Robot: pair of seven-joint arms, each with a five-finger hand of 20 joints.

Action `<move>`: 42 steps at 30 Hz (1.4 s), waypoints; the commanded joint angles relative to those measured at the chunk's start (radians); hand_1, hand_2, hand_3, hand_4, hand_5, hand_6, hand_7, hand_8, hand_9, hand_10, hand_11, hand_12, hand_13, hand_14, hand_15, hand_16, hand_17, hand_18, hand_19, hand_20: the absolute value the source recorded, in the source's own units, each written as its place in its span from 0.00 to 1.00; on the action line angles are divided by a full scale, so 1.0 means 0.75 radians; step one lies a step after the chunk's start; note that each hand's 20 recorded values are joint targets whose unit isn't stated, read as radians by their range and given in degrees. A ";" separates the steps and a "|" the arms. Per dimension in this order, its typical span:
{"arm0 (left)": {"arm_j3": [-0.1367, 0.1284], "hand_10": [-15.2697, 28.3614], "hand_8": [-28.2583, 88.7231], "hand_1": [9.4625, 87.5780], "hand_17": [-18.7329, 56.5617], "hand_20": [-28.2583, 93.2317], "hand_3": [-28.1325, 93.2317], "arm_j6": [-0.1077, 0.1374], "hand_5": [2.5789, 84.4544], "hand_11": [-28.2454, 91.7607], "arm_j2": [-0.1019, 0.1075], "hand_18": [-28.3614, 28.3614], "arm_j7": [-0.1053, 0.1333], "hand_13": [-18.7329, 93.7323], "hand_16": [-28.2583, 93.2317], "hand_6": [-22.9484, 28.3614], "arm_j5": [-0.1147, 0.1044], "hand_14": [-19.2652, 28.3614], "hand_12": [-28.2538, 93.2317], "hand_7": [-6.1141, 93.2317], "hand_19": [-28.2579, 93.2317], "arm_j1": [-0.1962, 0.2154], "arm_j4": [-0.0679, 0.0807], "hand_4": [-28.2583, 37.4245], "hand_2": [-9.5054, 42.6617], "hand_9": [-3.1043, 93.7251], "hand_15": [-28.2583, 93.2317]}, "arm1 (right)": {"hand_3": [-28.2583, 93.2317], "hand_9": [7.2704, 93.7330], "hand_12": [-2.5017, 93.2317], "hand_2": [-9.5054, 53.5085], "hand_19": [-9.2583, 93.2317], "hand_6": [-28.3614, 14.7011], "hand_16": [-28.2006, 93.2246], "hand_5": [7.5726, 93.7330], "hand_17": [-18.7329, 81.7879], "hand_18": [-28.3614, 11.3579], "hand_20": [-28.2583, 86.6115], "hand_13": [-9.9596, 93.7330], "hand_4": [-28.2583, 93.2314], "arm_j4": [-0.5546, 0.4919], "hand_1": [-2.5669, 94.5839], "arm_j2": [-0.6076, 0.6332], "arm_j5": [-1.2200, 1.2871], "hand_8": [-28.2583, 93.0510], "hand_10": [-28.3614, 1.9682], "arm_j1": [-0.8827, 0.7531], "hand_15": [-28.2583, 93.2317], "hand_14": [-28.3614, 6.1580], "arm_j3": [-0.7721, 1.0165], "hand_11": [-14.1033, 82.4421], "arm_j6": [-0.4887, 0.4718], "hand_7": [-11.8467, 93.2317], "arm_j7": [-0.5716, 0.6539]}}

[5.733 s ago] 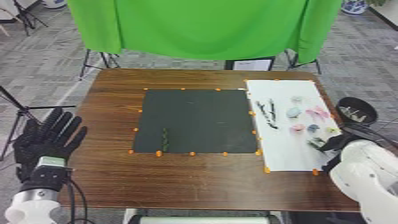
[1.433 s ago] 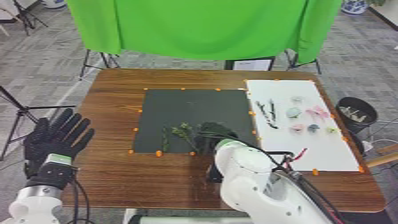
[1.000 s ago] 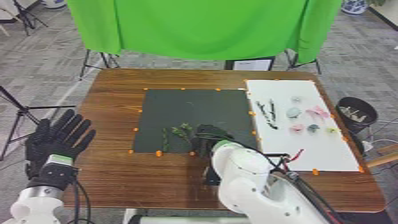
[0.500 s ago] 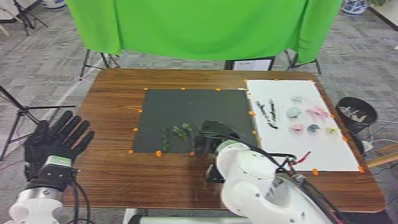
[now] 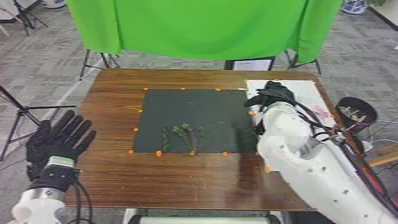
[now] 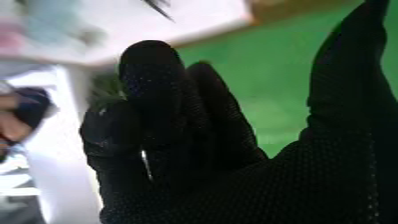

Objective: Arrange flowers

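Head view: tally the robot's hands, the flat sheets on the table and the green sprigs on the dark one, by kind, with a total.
Hands: 2 (left hand, right hand)
Flat sheets: 2 (dark sheet, white sheet)
Green sprigs: 2 (straight sprig, branched sprig)
Total: 6

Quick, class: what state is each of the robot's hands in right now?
Left hand: open, fingers straight, empty.
Right hand: open over the white sheet, holding nothing.

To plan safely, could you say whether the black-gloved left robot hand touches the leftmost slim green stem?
Apart: head view shows brown table between the left robot hand and stem.
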 commanded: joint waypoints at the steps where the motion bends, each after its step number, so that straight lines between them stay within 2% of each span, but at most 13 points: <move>1: 0.030 0.71 0.18 0.21 0.16 0.34 0.84 -0.020 0.55 0.40 0.024 0.79 -0.030 0.42 0.18 0.63 0.073 0.76 0.34 0.20 0.56 -0.066 0.013 0.00 0.48 0.45 0.55 | 0.70 0.57 0.20 0.00 1.00 0.27 0.46 0.55 0.65 0.04 0.60 0.77 0.00 0.143 0.35 0.050 0.001 0.18 0.11 0.065 0.76 0.38 -0.026 0.26 -0.082 0.16 0.020; 4: 0.046 0.71 0.18 0.21 0.16 0.34 0.83 -0.017 0.55 0.40 0.036 0.79 -0.049 0.42 0.18 0.63 0.122 0.76 0.34 0.20 0.56 -0.100 0.020 0.00 0.48 0.45 0.55 | 0.68 0.57 0.20 0.00 1.00 0.27 0.46 0.55 0.65 0.04 0.59 0.77 0.00 0.180 0.36 0.052 0.002 0.18 0.11 0.067 0.76 0.38 -0.042 0.26 -0.099 0.16 0.032; 5: 0.052 0.71 0.18 0.21 0.16 0.34 0.83 -0.016 0.55 0.40 0.040 0.79 -0.055 0.42 0.18 0.63 0.127 0.76 0.34 0.20 0.56 -0.111 0.021 0.00 0.48 0.45 0.55 | 0.67 0.57 0.20 0.00 1.00 0.27 0.46 0.55 0.65 0.04 0.59 0.77 0.00 0.185 0.37 0.050 0.012 0.18 0.11 0.060 0.76 0.38 -0.037 0.26 -0.110 0.16 0.033; 11: 0.069 0.71 0.18 0.21 0.16 0.34 0.84 -0.014 0.55 0.40 0.043 0.79 -0.047 0.42 0.18 0.63 0.114 0.75 0.34 0.20 0.55 -0.142 0.025 0.00 0.48 0.44 0.55 | 0.61 0.59 0.20 0.00 1.00 0.28 0.45 0.57 0.65 0.05 0.59 0.77 0.00 0.206 0.42 0.021 0.063 0.18 0.14 0.042 0.76 0.39 -0.052 0.27 -0.171 0.17 0.009; 13: 0.079 0.71 0.18 0.21 0.16 0.34 0.83 -0.018 0.55 0.40 0.038 0.79 -0.041 0.42 0.18 0.63 0.104 0.75 0.34 0.20 0.55 -0.148 0.026 0.00 0.48 0.45 0.55 | 0.53 0.64 0.20 0.00 1.00 0.32 0.44 0.60 0.64 0.05 0.59 0.78 0.00 0.206 0.49 0.012 0.050 0.17 0.18 0.035 0.75 0.43 -0.077 0.28 -0.159 0.18 -0.010; 16: 0.088 0.72 0.18 0.21 0.16 0.34 0.83 -0.019 0.55 0.40 0.028 0.79 -0.051 0.42 0.18 0.63 0.103 0.75 0.34 0.20 0.55 -0.159 0.030 0.00 0.48 0.45 0.55 | 0.50 0.68 0.20 0.00 1.00 0.39 0.45 0.64 0.65 0.06 0.59 0.80 0.00 0.222 0.55 -0.003 0.035 0.17 0.25 0.027 0.74 0.46 -0.109 0.30 -0.129 0.21 -0.031; 19: 0.099 0.72 0.18 0.21 0.16 0.34 0.83 -0.013 0.55 0.40 0.021 0.79 -0.058 0.42 0.18 0.63 0.086 0.75 0.34 0.20 0.55 -0.173 0.035 0.00 0.48 0.45 0.55 | 0.55 0.71 0.20 0.00 1.00 0.43 0.46 0.67 0.65 0.08 0.59 0.81 0.00 0.244 0.56 -0.015 0.022 0.16 0.32 0.004 0.73 0.48 -0.120 0.31 -0.084 0.23 -0.064; 22: 0.104 0.72 0.18 0.21 0.16 0.34 0.83 -0.012 0.55 0.40 0.018 0.79 -0.057 0.42 0.18 0.63 0.084 0.76 0.34 0.20 0.55 -0.176 0.036 0.00 0.48 0.45 0.55 | 0.75 0.79 0.21 0.00 1.00 0.54 0.46 0.75 0.64 0.09 0.57 0.84 0.00 0.250 0.54 -0.016 -0.001 0.15 0.44 -0.019 0.71 0.52 -0.136 0.33 -0.036 0.28 -0.070; 24: 0.107 0.72 0.18 0.21 0.16 0.34 0.83 -0.012 0.55 0.40 0.015 0.79 -0.057 0.42 0.18 0.63 0.080 0.76 0.34 0.20 0.55 -0.175 0.037 0.00 0.48 0.45 0.55 | 0.73 0.82 0.24 0.00 1.00 0.55 0.47 0.78 0.64 0.09 0.56 0.85 0.00 0.248 0.58 -0.015 -0.013 0.23 0.47 -0.033 0.71 0.54 -0.140 0.33 0.018 0.29 -0.063; 28: 0.113 0.71 0.18 0.21 0.16 0.34 0.83 -0.016 0.55 0.40 0.005 0.79 -0.054 0.42 0.18 0.63 0.056 0.76 0.34 0.20 0.55 -0.166 0.037 0.00 0.48 0.45 0.55 | 0.75 0.94 0.43 0.00 1.00 0.62 0.49 0.84 0.66 0.10 0.56 0.89 0.00 0.250 0.65 -0.004 -0.034 0.35 0.60 -0.039 0.70 0.57 -0.142 0.24 0.091 0.40 -0.061; 29: 0.114 0.71 0.18 0.21 0.16 0.34 0.83 -0.013 0.55 0.40 0.002 0.79 -0.064 0.42 0.18 0.63 0.058 0.76 0.34 0.20 0.55 -0.171 0.039 0.00 0.48 0.45 0.55 | 0.76 0.94 0.44 0.00 1.00 0.61 0.49 0.84 0.67 0.11 0.56 0.89 0.00 0.245 0.65 -0.001 -0.020 0.36 0.61 -0.045 0.70 0.58 -0.134 0.24 0.113 0.40 -0.053; 35: 0.118 0.72 0.18 0.21 0.16 0.34 0.83 -0.015 0.55 0.40 -0.003 0.79 -0.057 0.42 0.18 0.63 0.056 0.75 0.34 0.20 0.56 -0.157 0.036 0.00 0.48 0.45 0.55 | 0.84 0.96 0.43 0.00 1.00 0.60 0.56 0.85 0.70 0.12 0.56 0.93 0.05 0.221 0.61 0.033 -0.057 0.40 0.58 -0.057 0.63 0.70 -0.134 0.24 0.289 0.41 -0.034; 42: 0.112 0.71 0.18 0.21 0.16 0.34 0.83 -0.015 0.55 0.40 -0.009 0.79 -0.052 0.42 0.18 0.63 0.054 0.75 0.34 0.20 0.56 -0.138 0.032 0.00 0.48 0.45 0.55 | 0.88 0.98 0.45 0.00 1.00 0.59 0.59 0.86 0.72 0.10 0.57 0.95 0.11 0.012 0.56 0.112 -0.135 0.42 0.57 -0.127 0.59 0.73 -0.071 0.25 0.481 0.42 -0.044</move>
